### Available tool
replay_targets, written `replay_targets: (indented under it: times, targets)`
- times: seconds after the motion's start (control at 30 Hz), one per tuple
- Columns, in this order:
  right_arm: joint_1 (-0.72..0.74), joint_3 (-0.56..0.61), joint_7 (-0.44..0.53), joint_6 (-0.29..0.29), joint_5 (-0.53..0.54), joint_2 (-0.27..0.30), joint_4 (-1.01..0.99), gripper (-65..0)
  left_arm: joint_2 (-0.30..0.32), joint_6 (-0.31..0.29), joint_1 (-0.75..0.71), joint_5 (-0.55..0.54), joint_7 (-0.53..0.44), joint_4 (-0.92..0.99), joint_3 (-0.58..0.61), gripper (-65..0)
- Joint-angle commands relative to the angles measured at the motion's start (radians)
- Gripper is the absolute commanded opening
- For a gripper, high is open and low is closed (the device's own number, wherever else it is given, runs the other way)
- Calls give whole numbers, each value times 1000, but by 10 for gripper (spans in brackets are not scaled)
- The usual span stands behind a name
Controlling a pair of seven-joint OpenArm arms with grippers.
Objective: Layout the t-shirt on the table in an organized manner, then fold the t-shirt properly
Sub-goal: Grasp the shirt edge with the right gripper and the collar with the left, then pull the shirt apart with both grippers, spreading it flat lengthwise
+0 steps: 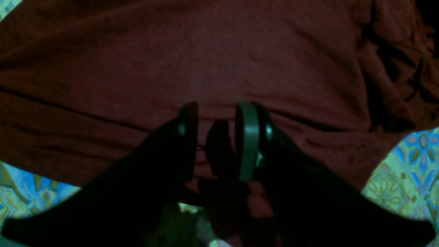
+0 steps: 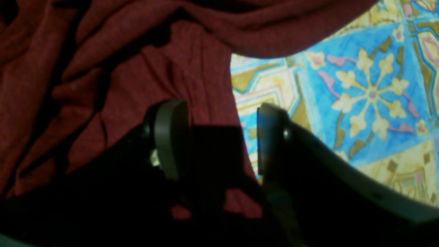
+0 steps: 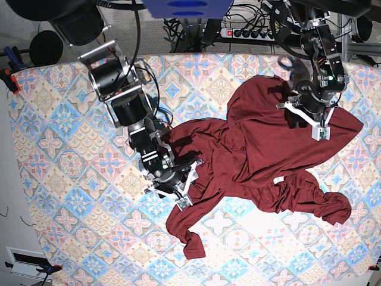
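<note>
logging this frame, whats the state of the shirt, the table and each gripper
t-shirt: crumpled, not laid flat, not folded, one sleeve trailing toward the near edge
table: partly covered by the shirt
left gripper: jaws partly apart, nothing between them
right gripper: open, straddling the shirt's edge, not clamped
</note>
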State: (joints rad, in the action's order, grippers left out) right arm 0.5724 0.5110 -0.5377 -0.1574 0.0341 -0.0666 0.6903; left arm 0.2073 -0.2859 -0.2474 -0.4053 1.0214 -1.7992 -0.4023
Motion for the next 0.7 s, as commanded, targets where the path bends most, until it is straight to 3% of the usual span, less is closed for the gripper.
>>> replay_targets:
  times: [0.0, 0.1, 0.3, 0.4, 0.57, 0.67]
  targets:
    - [14, 1, -19, -3, -13, 15, -8, -336, 10, -3, 7, -10, -17, -15, -2, -465]
    - [14, 1, -15, -3, -13, 32, -10, -406, 10, -3, 7, -10, -17, -15, -2, -465]
    - [14, 1, -20, -3, -13, 47, -13, -645, 10, -3, 7, -10, -17, -15, -2, -465]
    - [14, -12, -20, -3, -13, 84, -7, -642, 10, -3, 7, -10, -17, -15, -2, -465]
    - [14, -179, -14, -11, -13, 130, -5, -644, 10, -3, 6, -10, -17, -15, -2, -465]
    - [18, -260, -14, -74, -13, 175, -5, -645, 10, -3, 6, -11, -17, -15, -2, -465]
